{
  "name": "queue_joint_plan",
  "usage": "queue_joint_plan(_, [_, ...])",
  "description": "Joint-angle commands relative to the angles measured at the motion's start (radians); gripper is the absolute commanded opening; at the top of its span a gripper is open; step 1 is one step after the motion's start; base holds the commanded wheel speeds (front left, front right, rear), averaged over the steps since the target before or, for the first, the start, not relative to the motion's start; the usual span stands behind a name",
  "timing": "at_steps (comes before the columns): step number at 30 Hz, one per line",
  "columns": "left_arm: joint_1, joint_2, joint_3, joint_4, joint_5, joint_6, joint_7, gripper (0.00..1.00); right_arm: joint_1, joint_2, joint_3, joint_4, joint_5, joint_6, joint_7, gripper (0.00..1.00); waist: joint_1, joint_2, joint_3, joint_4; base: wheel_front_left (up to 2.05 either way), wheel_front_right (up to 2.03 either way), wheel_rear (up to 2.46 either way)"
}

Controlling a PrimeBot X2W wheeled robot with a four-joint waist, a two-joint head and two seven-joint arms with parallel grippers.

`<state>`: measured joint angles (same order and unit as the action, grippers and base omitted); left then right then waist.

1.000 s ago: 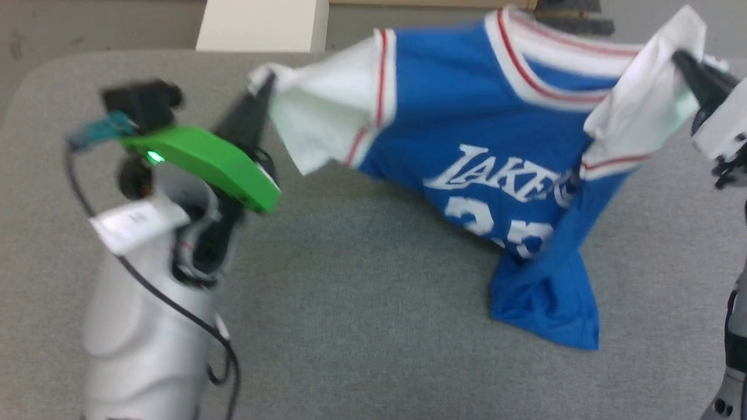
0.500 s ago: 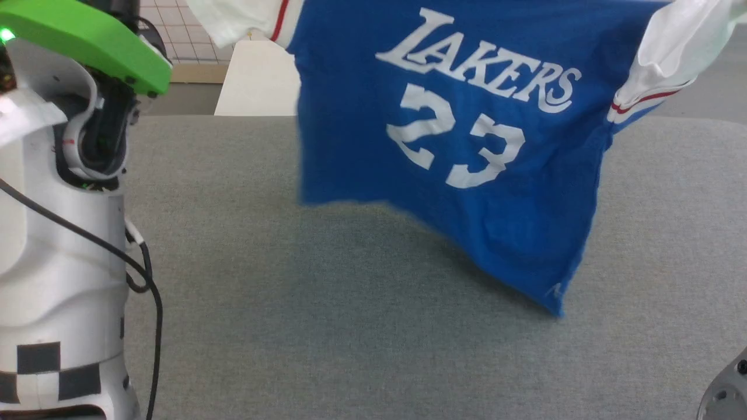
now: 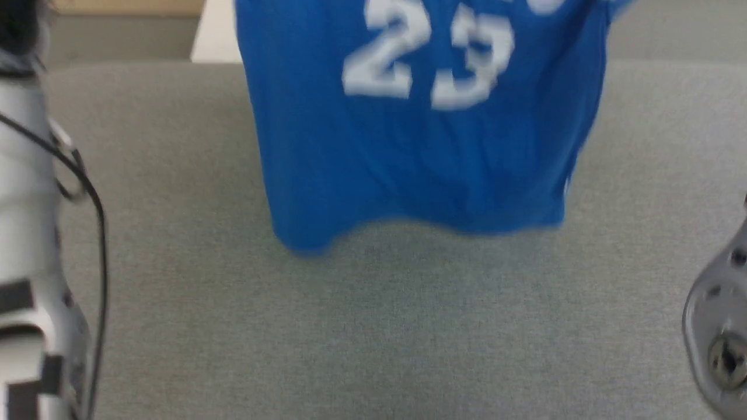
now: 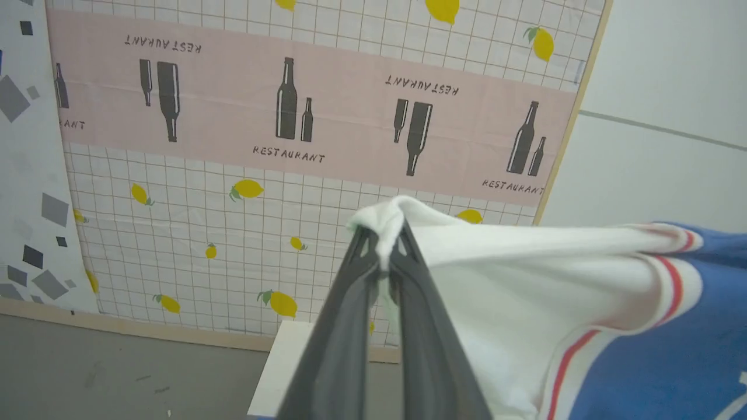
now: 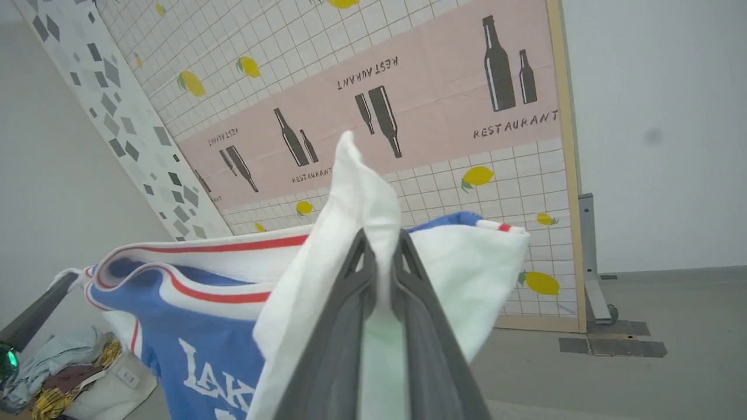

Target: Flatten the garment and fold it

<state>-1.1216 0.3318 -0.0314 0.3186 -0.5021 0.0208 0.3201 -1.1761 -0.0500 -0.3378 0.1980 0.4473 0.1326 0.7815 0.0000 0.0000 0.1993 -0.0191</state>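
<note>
The garment (image 3: 420,157), a royal-blue jersey with a white 23, hangs spread in the air, its blurred hem just above the grey table (image 3: 373,326). Its top runs off the head view's upper edge. In the left wrist view my left gripper (image 4: 382,236) is shut on the tip of one white sleeve (image 4: 525,274), which stretches right to the red-striped trim. My right gripper (image 5: 379,239) is shut on the other white sleeve (image 5: 350,233), with the collar trim and white lettering (image 5: 216,373) below left. The left gripper's dark finger (image 5: 35,315) shows far left in the right wrist view.
My pale left forearm with its black cable (image 3: 29,233) stands at the left edge, and a grey right arm joint (image 3: 718,338) at the lower right. A white box (image 3: 216,41) sits beyond the table. A patterned wall panel (image 4: 292,116) stands behind, and a clothes pile (image 5: 58,367) lies low.
The garment has risen from slumping on the table to hanging free and spread, its hem now level. The head camera has shifted, and the lettering and both grippers have left that view.
</note>
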Motion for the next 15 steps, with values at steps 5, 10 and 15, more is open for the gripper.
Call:
queue_joint_plan(5, [-0.175,0.048,0.018,0.053,0.073,0.047,-0.107,0.0,-0.245,-0.002,0.007,0.114,-0.102,-0.002,-0.187,0.0,0.0,0.0,0.227,-0.017,0.0,0.0,0.0])
queue_joint_plan(10, [-0.292,0.046,0.021,0.098,0.084,0.045,-0.198,0.0,-0.412,-0.001,0.002,0.211,-0.128,-0.002,-0.353,0.0,0.0,0.0,0.291,-0.007,0.0,0.0,0.0])
queue_joint_plan(15, [-0.359,0.043,0.014,0.144,0.08,0.018,-0.254,0.0,-0.506,-0.001,0.002,0.284,-0.14,-0.002,-0.417,0.0,0.0,0.0,0.343,0.004,0.0,0.0,0.0])
